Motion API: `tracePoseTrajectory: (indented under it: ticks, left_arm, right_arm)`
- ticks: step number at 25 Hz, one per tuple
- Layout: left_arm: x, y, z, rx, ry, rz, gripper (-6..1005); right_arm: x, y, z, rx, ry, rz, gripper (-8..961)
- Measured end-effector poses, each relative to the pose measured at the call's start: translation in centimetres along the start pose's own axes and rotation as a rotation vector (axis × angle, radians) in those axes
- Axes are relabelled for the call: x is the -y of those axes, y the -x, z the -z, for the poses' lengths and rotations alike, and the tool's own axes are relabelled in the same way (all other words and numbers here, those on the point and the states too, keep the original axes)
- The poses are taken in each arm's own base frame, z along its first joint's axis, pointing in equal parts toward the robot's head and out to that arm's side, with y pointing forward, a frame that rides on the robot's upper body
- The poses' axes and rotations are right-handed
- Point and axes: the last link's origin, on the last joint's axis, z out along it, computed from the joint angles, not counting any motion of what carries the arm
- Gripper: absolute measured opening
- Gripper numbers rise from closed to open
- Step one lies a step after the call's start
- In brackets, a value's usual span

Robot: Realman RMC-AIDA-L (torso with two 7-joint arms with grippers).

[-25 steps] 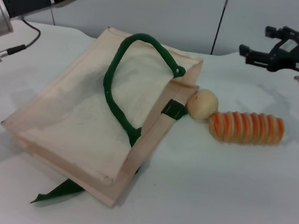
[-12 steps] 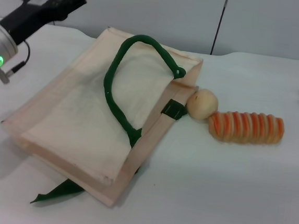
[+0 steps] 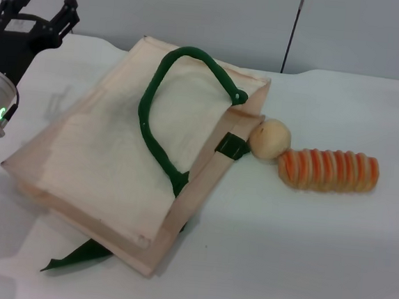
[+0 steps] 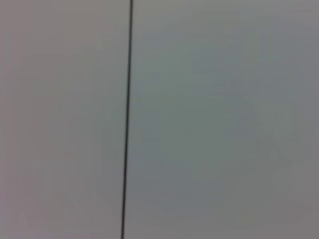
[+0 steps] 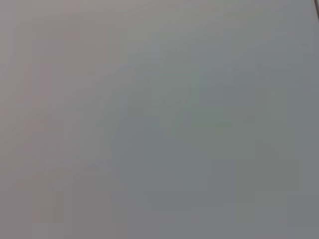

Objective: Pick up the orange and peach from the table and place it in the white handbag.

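Head view showed the left gripper raised at the far left of the white table, beyond the far left corner of the bag, its two black fingers spread apart with nothing between them and touching nothing. The right gripper was outside every view. The large flat cream fabric handbag lay on its side on the table, its dark green strap handle looped across the upper face. No orange or pink fruit was visible on the table; whether either was inside the bag could not be determined. A small pale beige ball rested against the bag's right edge, touching an orange-and-cream striped long roll. Both wrist views showed only a plain grey surface.
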Motion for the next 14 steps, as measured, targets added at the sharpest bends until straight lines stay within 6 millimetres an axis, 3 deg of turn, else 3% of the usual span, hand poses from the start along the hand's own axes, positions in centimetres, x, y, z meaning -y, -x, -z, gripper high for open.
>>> tracePoseTrajectory:
  ticks: [9,14]
  left_arm:
    - [0.9,-0.2,0.5,-0.039,-0.080,0.051,891]
    - [1.1,-1.2,2.2,-0.158,-0.108,0.086,891]
  right_arm:
    - [0.2,-0.2,0.2,-0.012,-0.005,-0.005,891]
    - [0.5,-0.2,0.3,-0.012,-0.015,-0.030,891]
